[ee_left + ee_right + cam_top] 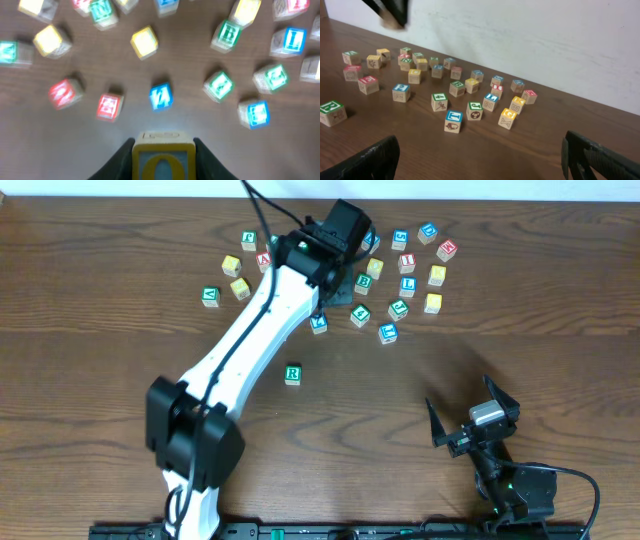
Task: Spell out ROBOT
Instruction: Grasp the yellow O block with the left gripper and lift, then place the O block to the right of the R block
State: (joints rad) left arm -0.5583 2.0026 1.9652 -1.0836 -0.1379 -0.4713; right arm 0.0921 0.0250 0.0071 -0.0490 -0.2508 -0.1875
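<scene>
A red-lettered cube sat at eleven o'clock on the wooden table (second red-lettered cube at one o'clock).

the right claw gapes wide above the table, the green r cube apart from the scattered cubes.

L arm fwd, prob raised | L claw clamped | R claw wide

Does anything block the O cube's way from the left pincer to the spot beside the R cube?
Nothing visible does. The left pincer grips the O cube; the table beside the R cube is bare, the nearest blue cube standing apart.
</scene>
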